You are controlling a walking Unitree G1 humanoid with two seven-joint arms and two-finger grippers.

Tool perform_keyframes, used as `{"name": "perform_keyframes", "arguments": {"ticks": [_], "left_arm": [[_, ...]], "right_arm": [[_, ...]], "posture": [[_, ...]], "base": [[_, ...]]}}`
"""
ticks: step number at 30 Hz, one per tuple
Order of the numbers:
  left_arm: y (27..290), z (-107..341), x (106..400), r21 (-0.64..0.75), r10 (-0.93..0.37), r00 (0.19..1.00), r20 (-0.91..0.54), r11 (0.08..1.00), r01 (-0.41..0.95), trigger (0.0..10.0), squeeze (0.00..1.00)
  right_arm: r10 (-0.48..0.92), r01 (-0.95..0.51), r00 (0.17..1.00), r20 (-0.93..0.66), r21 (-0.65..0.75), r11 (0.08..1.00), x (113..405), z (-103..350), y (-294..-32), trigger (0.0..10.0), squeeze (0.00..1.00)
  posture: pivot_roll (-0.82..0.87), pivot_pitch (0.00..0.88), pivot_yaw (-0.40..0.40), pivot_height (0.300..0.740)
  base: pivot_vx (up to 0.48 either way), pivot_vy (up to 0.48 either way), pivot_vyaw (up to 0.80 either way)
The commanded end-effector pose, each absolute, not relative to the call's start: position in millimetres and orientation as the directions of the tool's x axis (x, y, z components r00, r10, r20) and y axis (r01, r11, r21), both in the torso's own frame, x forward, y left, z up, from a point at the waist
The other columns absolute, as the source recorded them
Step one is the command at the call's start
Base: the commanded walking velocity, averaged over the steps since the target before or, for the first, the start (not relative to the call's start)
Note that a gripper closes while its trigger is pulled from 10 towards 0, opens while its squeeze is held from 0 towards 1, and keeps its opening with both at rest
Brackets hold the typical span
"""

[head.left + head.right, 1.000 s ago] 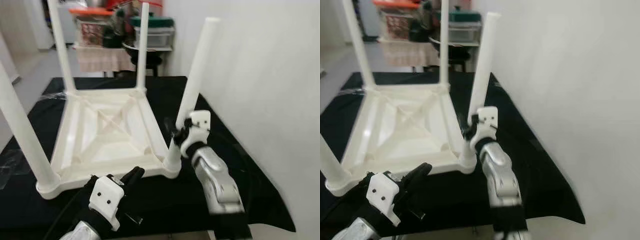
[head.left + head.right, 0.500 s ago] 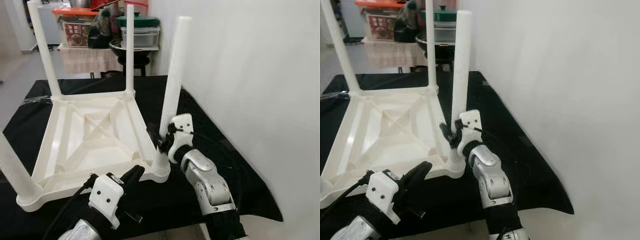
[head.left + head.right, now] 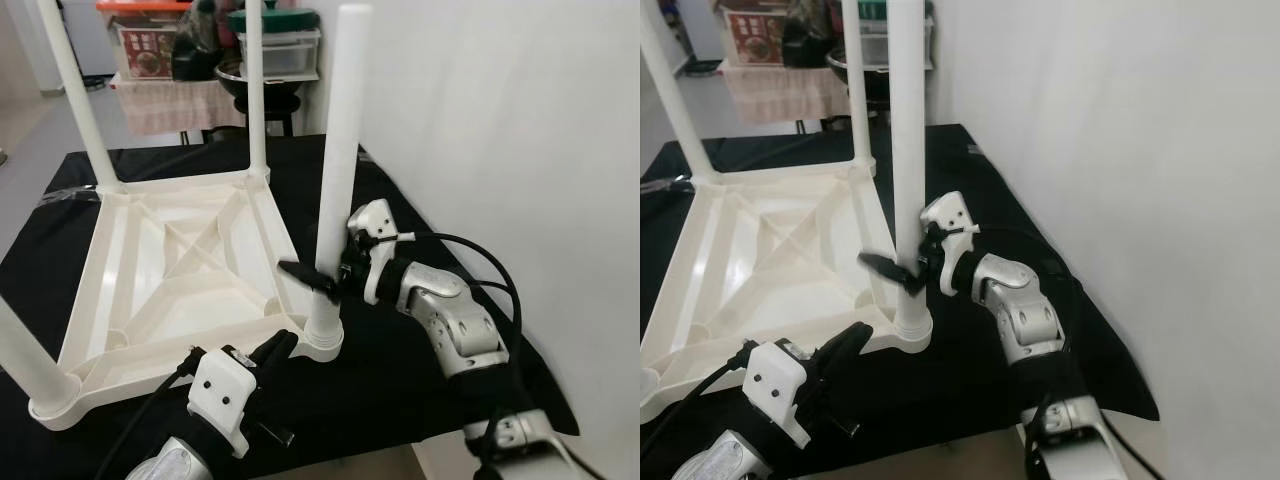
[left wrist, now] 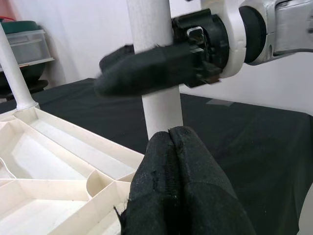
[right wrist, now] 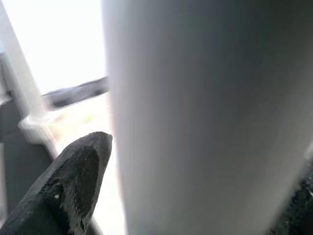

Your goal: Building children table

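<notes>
Table (image 3: 185, 270), white plastic and upside down, is seen on a black cloth (image 3: 400, 370) with its legs pointing up, the near right leg (image 3: 336, 160) standing in its corner socket (image 3: 323, 340). That leg is now shown upright, where a second ago it was leaning away toward the white wall (image 3: 520, 120); it is judged to have been straightened in the socket, though whether it is fully seated cannot be told. The right gripper (image 3: 318, 280) is held low on the leg, just above the socket, one black finger (image 3: 305, 275) reaching past the leg on the table's side; the wrist view places the leg between the fingers, but a firm clamp cannot be confirmed. The right arm has been swung round from below the leg to its wall side. The left gripper (image 3: 270, 355) is kept near the same corner, its fingers pressed together with nothing between them, tips just short of the socket. Three other legs are already standing. Beyond the cloth, a shelf with storage boxes (image 3: 150, 50) and a dark pot (image 3: 265, 20) is visible. With the leg straight, screwing it home is judged the remaining step.
</notes>
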State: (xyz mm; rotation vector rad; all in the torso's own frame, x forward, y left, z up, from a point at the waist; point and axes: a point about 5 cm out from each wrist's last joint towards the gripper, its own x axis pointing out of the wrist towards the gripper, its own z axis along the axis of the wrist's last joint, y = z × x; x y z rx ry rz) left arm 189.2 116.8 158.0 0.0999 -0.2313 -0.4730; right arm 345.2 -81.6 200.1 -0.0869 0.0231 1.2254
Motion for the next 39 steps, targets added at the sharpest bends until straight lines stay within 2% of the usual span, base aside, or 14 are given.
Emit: {"name": "perform_keyframes", "arguments": {"ticks": [1,4,5,6,7,21,25,26,28,29,31,32,34,39], "left_arm": [[115.8,153.6,189.4,0.148,-0.462,0.868,0.179,0.885,0.441,10.0,0.00],[115.4,153.1,189.4,0.147,-0.463,0.868,0.178,0.885,0.442,10.0,0.00],[115.0,152.9,189.4,0.146,-0.464,0.868,0.178,0.885,0.443,10.0,0.00],[114.7,152.7,189.3,0.146,-0.464,0.868,0.177,0.885,0.443,10.0,0.00],[114.4,152.6,189.1,0.145,-0.464,0.868,0.177,0.885,0.443,10.0,0.00],[114.8,153.6,187.1,0.143,-0.465,0.868,0.177,0.884,0.444,10.0,0.00],[115.3,154.4,186.6,0.144,-0.464,0.868,0.178,0.885,0.443,10.0,0.00],[115.6,154.9,186.0,0.144,-0.464,0.868,0.179,0.885,0.443,10.0,0.00],[115.6,154.9,186.0,0.144,-0.464,0.868,0.179,0.885,0.443,10.0,0.00],[116.6,155.6,185.8,0.145,-0.463,0.868,0.180,0.885,0.442,10.0,0.00],[116.6,155.6,185.8,0.145,-0.463,0.868,0.180,0.885,0.442,10.0,0.00],[117.4,156.0,185.7,0.145,-0.463,0.868,0.181,0.885,0.442,10.0,0.00],[117.9,155.3,187.2,0.144,-0.465,0.867,0.180,0.884,0.444,10.0,0.00],[116.1,154.0,189.5,0.140,-0.467,0.865,0.183,0.883,0.448,10.0,0.00]], "right_arm": [[0.963,-0.967,0.253,-0.088,-0.052,0.249,344.2,198.1,-71.0,10.0,0.00],[0.968,-0.972,0.236,-0.088,-0.023,0.235,351.9,200.6,-72.2,10.0,0.00],[0.970,-0.973,0.230,-0.076,-0.001,0.231,356.6,203.1,-73.9,6.4,0.00],[0.972,-0.974,0.227,-0.068,0.011,0.228,359.2,204.5,-75.1,6.4,0.00],[0.972,-0.973,0.227,-0.063,0.023,0.229,361.8,205.6,-77.1,0.0,0.00],[0.961,-0.965,0.260,-0.096,0.001,0.261,366.4,198.1,-100.6,0.0,0.00],[0.929,-0.933,0.359,-0.083,-0.033,0.358,368.6,199.7,-103.8,0.0,0.00],[0.888,-0.890,0.456,-0.066,-0.024,0.455,366.5,195.9,-102.0,0.0,0.00],[0.888,-0.890,0.456,-0.066,-0.024,0.455,366.5,195.9,-102.0,0.0,0.00],[0.735,-0.732,0.676,-0.053,0.069,0.678,355.8,173.9,-91.2,0.0,0.00],[0.735,-0.732,0.676,-0.053,0.069,0.678,355.8,173.9,-91.2,0.0,0.00],[0.607,-0.591,0.789,-0.091,0.157,0.791,336.4,152.5,-83.6,0.0,0.00],[0.587,-0.567,0.800,-0.126,0.165,0.807,307.9,135.1,-61.2,0.0,0.00],[0.599,-0.582,0.793,-0.110,0.156,0.798,325.2,138.7,-65.6,0.0,0.00]], "posture": [[0.10,0.011,-0.092,0.740],[0.10,0.006,-0.094,0.740],[0.09,0.006,-0.094,0.740],[0.09,0.005,-0.094,0.740],[0.09,0.004,-0.094,0.740],[0.08,0.012,-0.075,0.740],[0.07,0.023,-0.078,0.740],[0.06,0.030,-0.084,0.740],[0.06,0.030,-0.084,0.740],[0.05,0.038,-0.080,0.740],[0.05,0.038,-0.080,0.740],[0.05,0.039,-0.077,0.740],[0.04,0.020,-0.062,0.740],[0.05,0.014,-0.081,0.740]], "base": [[0.000,0.000,0.00],[0.000,0.000,0.00],[0.000,0.000,0.00],[0.000,0.000,0.00],[0.000,0.000,0.00],[0.000,0.000,0.00],[0.000,0.000,0.00],[0.000,0.000,0.00],[0.000,0.000,0.00],[0.000,0.000,0.00],[0.000,0.000,0.00],[0.000,0.000,0.00],[0.000,0.000,0.00],[0.000,0.000,0.00]]}}
